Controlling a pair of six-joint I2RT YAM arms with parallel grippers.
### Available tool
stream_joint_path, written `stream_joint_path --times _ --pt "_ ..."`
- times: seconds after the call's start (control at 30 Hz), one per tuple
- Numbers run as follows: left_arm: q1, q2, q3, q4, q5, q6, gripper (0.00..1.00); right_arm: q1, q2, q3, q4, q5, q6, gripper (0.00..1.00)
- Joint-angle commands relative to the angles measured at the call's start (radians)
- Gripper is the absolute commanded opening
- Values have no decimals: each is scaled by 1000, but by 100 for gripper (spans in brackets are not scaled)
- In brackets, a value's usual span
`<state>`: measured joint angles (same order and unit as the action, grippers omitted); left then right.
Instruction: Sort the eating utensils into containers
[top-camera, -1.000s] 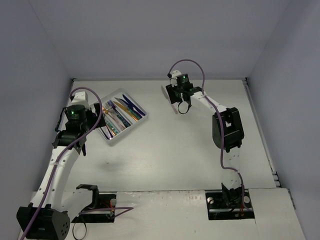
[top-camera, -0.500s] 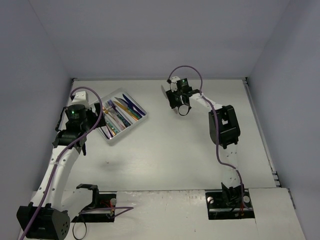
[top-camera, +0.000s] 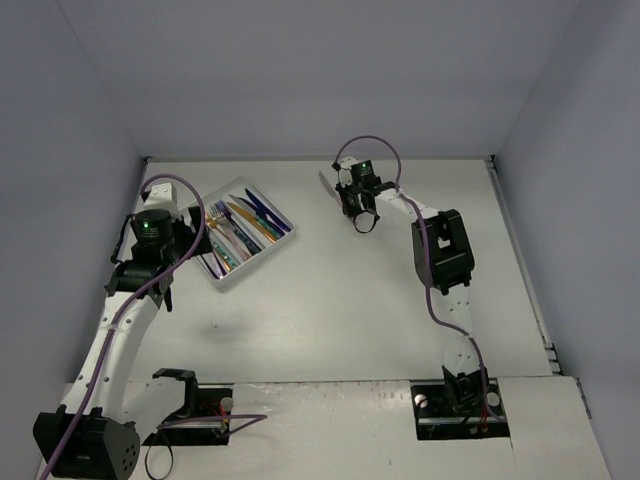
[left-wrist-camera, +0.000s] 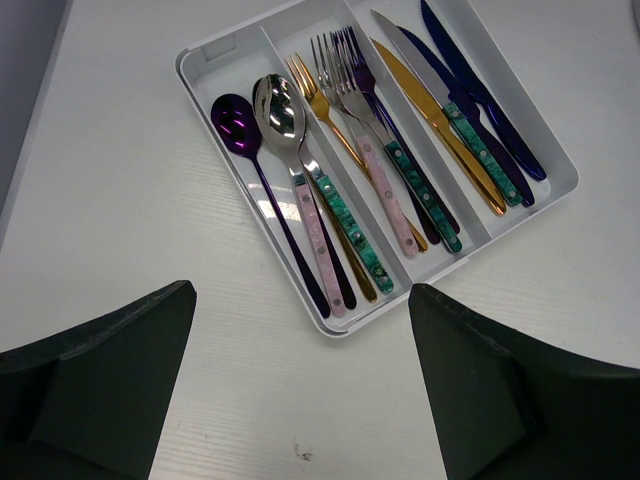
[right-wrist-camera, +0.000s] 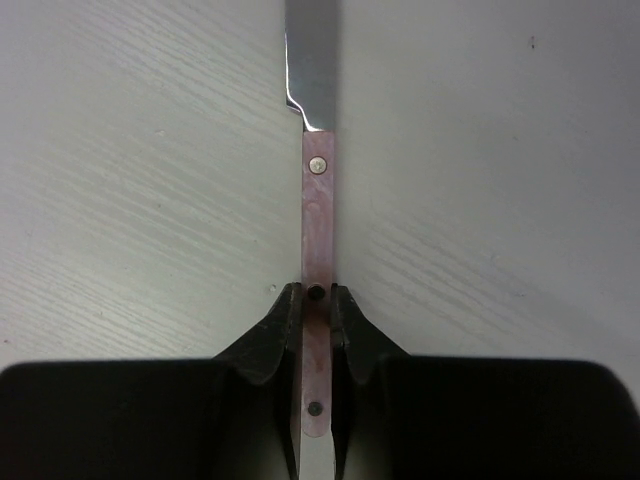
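The white three-compartment tray (top-camera: 262, 258) sits at the far left and holds several utensils (top-camera: 240, 232). In the left wrist view the tray (left-wrist-camera: 215, 52) has spoons (left-wrist-camera: 278, 110) in its left compartment, forks (left-wrist-camera: 345, 70) in the middle one and knives (left-wrist-camera: 450, 105) in the right one. My left gripper (left-wrist-camera: 300, 400) is open and empty just short of the tray's handle end, and it also shows in the top view (top-camera: 180, 268). My right gripper (right-wrist-camera: 317, 300) is shut on the pinkish handle of a silver-bladed knife (right-wrist-camera: 318, 200), over the far middle of the table (top-camera: 345, 195).
Grey walls close in the table on the left, far and right sides. A small dark speck (left-wrist-camera: 300, 455) marks the table between my left fingers. The arm bases (top-camera: 460, 395) stand at the near edge.
My right gripper has moved down and closed on the knife, and its elbow has swung left. The left arm and the tray have not moved.
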<state>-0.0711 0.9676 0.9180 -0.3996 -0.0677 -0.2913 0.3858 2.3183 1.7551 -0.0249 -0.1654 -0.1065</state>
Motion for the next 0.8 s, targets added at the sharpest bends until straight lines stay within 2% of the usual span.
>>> stream_joint_path --times 0.0,0.47,0.77 --pt "-2 -6 9 58 -3 9 86 18 -2 43 14 -1 -1 0" --pt "-4 -7 9 58 -11 11 86 218 -152 149 14 8 -1 0" --pt "-3 -10 7 58 -11 11 86 343 -75 283 14 29 28 0"
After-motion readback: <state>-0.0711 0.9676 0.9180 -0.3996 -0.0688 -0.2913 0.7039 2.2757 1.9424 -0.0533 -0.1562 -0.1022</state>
